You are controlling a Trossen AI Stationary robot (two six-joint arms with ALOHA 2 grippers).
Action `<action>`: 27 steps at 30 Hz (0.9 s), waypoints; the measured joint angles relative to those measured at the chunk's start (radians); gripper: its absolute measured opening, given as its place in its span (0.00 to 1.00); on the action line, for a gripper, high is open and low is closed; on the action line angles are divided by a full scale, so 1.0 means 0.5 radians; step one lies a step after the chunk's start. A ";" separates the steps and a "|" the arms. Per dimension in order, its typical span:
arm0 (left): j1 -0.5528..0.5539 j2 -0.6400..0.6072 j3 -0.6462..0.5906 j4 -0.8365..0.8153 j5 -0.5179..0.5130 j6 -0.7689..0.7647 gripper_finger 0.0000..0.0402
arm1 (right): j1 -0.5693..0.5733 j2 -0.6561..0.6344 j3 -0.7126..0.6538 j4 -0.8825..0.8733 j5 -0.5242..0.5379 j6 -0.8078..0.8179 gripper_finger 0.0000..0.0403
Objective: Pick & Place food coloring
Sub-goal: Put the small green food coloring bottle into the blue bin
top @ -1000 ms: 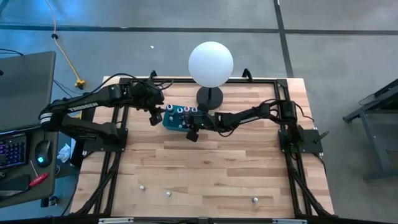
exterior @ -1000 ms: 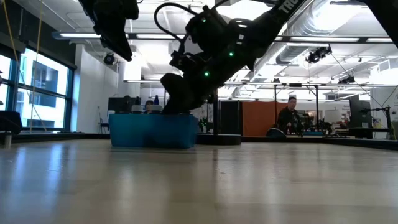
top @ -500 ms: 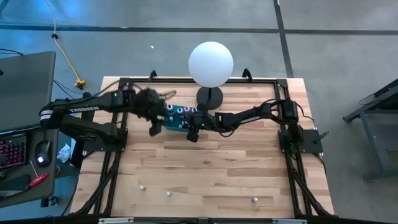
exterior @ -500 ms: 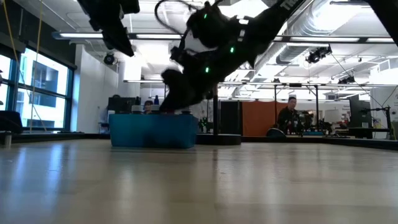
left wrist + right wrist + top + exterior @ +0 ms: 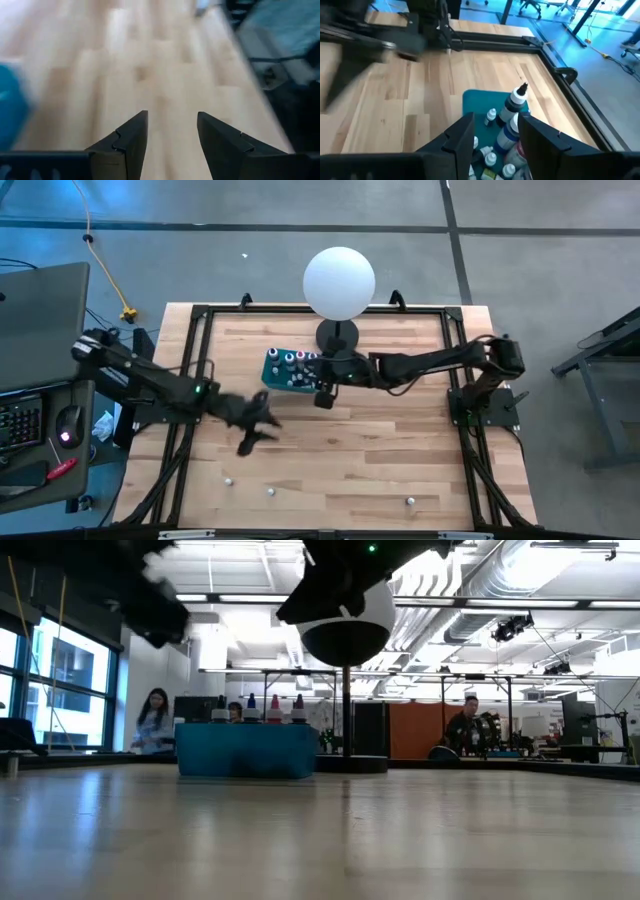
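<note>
The teal tray (image 5: 272, 376) sits at the table's far middle, with several small food coloring bottles (image 5: 293, 361) standing in it; in the low view their coloured tops (image 5: 274, 703) stick up above the tray wall (image 5: 245, 750). My right gripper (image 5: 323, 394) hangs open above the tray's right end; in the right wrist view (image 5: 497, 117) a dark-tipped bottle (image 5: 516, 102) stands in the tray beyond the fingers. My left gripper (image 5: 252, 436) is open and empty over bare wood, nearer than the tray; its wrist view (image 5: 172, 114) shows only table between the fingers.
A big white globe (image 5: 339, 282) on a black stand (image 5: 338, 336) is just behind the tray's right end. Three small pale things (image 5: 228, 478) (image 5: 270, 491) (image 5: 410, 501) lie near the table's near edge. People show in the room behind (image 5: 152, 720).
My left gripper has swung from the tray's left end toward the table's near edge, over bare wood. My right gripper has risen from the tray, high above it, and shifted a little to the right; the bottles' tops now show in the low view.
</note>
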 joint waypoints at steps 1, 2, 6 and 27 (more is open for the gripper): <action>-0.079 0.006 -0.044 0.093 0.000 -0.007 0.42 | 0.005 -0.016 -0.002 -0.023 0.000 0.000 0.36; -0.148 0.013 -0.084 0.167 0.000 -0.009 0.42 | 0.007 -0.020 -0.004 -0.040 0.003 0.000 0.36; -0.404 0.089 -0.204 0.495 -0.060 -0.024 0.42 | 0.017 -0.012 -0.006 -0.068 0.002 0.001 0.36; -0.629 1.174 -0.209 1.601 0.291 0.013 0.42 | 0.017 -0.002 -0.007 -0.236 0.000 0.145 0.36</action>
